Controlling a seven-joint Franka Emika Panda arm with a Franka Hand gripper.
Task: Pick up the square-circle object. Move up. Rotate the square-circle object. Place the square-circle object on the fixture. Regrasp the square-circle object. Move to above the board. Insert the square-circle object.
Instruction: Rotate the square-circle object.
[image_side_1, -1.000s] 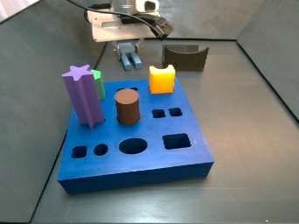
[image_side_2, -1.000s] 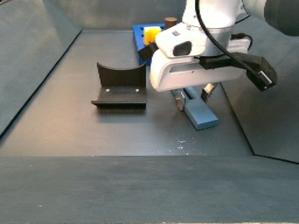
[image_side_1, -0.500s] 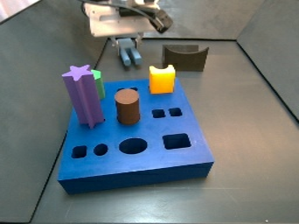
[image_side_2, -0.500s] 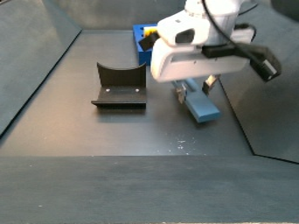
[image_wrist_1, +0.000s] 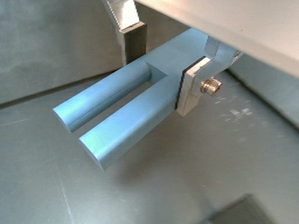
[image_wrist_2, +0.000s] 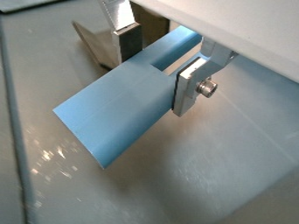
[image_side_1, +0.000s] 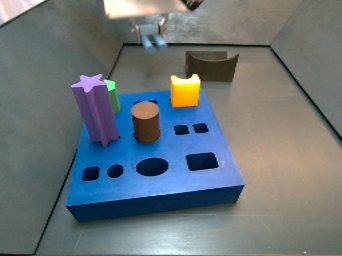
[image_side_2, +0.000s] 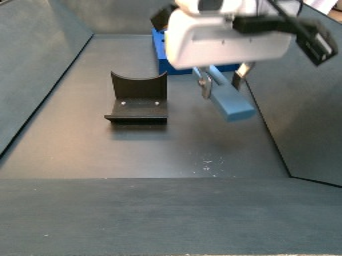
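The square-circle object (image_wrist_1: 122, 112) is a pale blue peg of two joined bars, and my gripper (image_wrist_1: 163, 65) is shut on the middle of it. One finger (image_wrist_1: 191, 86) presses its side, as both wrist views show (image_wrist_2: 117, 118). In both side views the peg (image_side_2: 231, 101) hangs tilted in the air, clear of the floor, under the gripper (image_side_2: 215, 86). The fixture (image_side_2: 136, 98), a dark scooped block, stands on the floor apart from the peg and is seen too at the back (image_side_1: 211, 65). The blue board (image_side_1: 160, 172) lies nearer, with shaped holes in its top.
On the board stand a purple star-topped post (image_side_1: 94, 108), a brown cylinder (image_side_1: 144, 125), an orange-yellow notched block (image_side_1: 185, 90) and a green piece (image_side_1: 114, 95). Grey walls close in the floor on both sides (image_side_2: 40, 90).
The gripper has risen with the square-circle object, which has left the floor and now hangs higher in both side views.
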